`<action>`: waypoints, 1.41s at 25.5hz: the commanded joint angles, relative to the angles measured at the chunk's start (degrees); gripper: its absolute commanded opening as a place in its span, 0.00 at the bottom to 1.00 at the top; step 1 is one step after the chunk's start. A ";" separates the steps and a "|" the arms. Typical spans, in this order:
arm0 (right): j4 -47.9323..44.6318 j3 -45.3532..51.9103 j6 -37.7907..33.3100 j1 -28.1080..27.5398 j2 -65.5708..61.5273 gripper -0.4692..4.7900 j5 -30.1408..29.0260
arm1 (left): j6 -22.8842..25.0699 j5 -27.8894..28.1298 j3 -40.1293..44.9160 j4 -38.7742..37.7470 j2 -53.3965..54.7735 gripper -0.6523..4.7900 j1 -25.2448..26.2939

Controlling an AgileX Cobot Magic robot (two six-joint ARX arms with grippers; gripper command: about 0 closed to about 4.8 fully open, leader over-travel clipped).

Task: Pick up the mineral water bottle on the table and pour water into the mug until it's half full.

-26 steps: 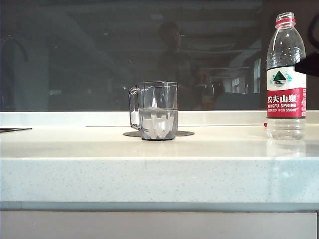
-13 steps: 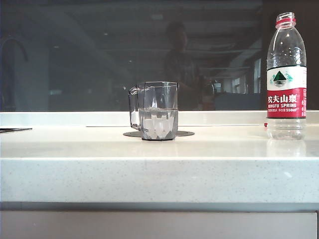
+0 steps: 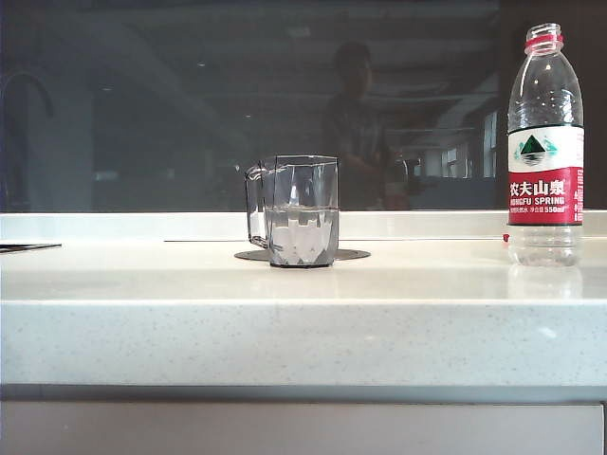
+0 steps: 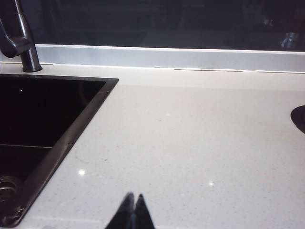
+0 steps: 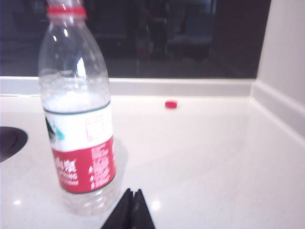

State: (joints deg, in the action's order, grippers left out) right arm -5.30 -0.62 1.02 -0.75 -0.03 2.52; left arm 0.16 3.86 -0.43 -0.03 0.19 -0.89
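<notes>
Mineral water bottle (image 5: 78,112) upright beside right tool (image 5: 133,193) (left tool (image 4: 133,197) likewise closed)

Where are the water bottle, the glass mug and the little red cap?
mineral water bottle (image 3: 544,194), exterior view, on its red label.
mug (image 3: 302,213), exterior view, on its faceted front wall.
red cap (image 5: 171,104), right wrist view, on its top.

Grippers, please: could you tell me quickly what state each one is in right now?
Left gripper: closed, holding nothing, over bare counter beside the sink.
Right gripper: closed, holding nothing, just short of the bottle.
</notes>
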 commanded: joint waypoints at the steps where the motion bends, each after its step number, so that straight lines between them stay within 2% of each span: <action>1: 0.35 -0.22 -2.91 0.00 0.13 0.08 -1.20 | -0.17 -0.04 -0.15 0.46 0.04 0.11 0.02; 26: 0.81 0.55 -0.74 1.03 0.13 0.08 -0.96 | -0.17 -0.07 -0.15 0.46 0.02 0.11 0.02; 36: 0.83 0.55 -0.74 -0.92 0.13 0.08 -0.98 | -0.15 -0.07 -0.15 0.46 0.02 0.11 0.02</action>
State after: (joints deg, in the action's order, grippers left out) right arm -3.51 -0.27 0.05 -1.72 -0.03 1.43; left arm 0.16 3.86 -0.43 -0.03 0.21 -0.91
